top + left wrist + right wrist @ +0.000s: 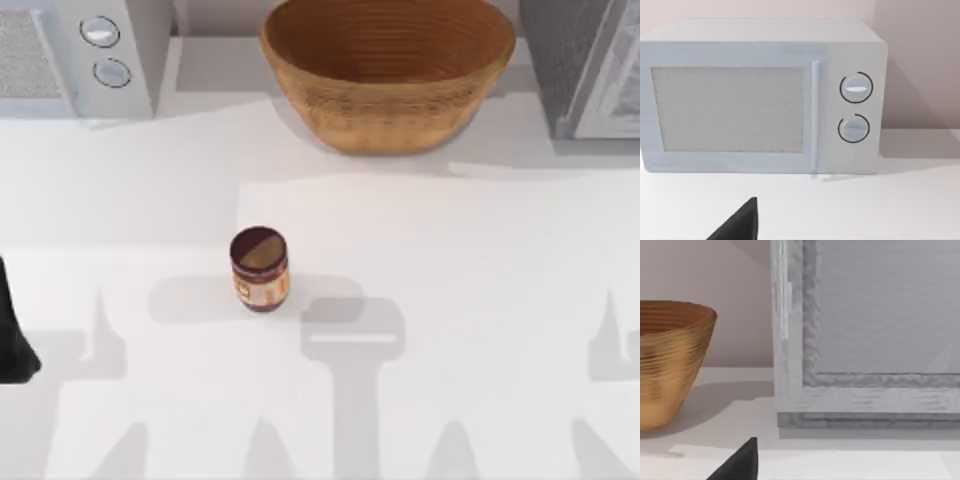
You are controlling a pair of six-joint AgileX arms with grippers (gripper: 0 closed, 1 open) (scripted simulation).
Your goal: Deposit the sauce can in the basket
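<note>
Near-centre on white table (480, 300), slightly left, stands small maroon-brown sauce can (260, 268) w/ orange-tan label, upright, well apart from big golden-brown woven wicker basket (388, 75) at far edge. Left arm's dark gripper (12, 330) sits parked at left edge; can't tell its claw state. Pale grey microwave (75, 55) far left.

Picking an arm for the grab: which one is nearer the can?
Left. A dark part of the left arm sits at the table's left edge, level with the can. The right arm isn't over the table.

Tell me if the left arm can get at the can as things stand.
Probably yes. The can stands upright alone on open table, nothing near it; the left arm sits at the table's left edge, and the basket is well behind.
</note>
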